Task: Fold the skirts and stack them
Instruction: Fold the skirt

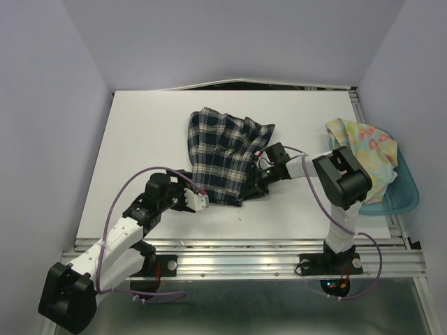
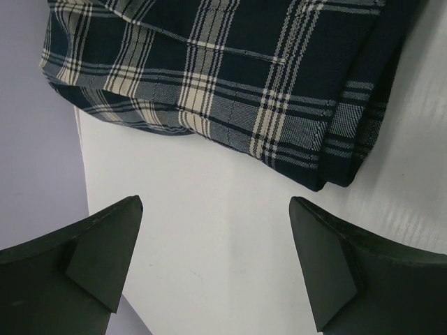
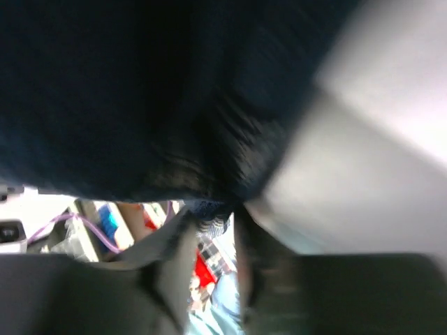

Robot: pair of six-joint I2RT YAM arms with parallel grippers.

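Note:
The dark plaid skirt (image 1: 223, 150) lies partly folded and rumpled on the white table, at its middle. My left gripper (image 1: 202, 201) is open and empty just off the skirt's near left corner. In the left wrist view the skirt's folded edge (image 2: 230, 77) lies ahead of the gripper (image 2: 215, 204), with bare table between the fingers. My right gripper (image 1: 260, 183) is at the skirt's near right edge. The blurred right wrist view shows it (image 3: 213, 213) nearly closed, pinching dark cloth (image 3: 140, 91). The pastel flowered skirt (image 1: 367, 150) lies bunched in the bin at the right.
The translucent teal bin (image 1: 405, 192) stands at the table's right edge, behind my right arm. The white table (image 1: 147, 139) has grey walls on the left, back and right. A metal rail runs along the near edge (image 1: 244, 255).

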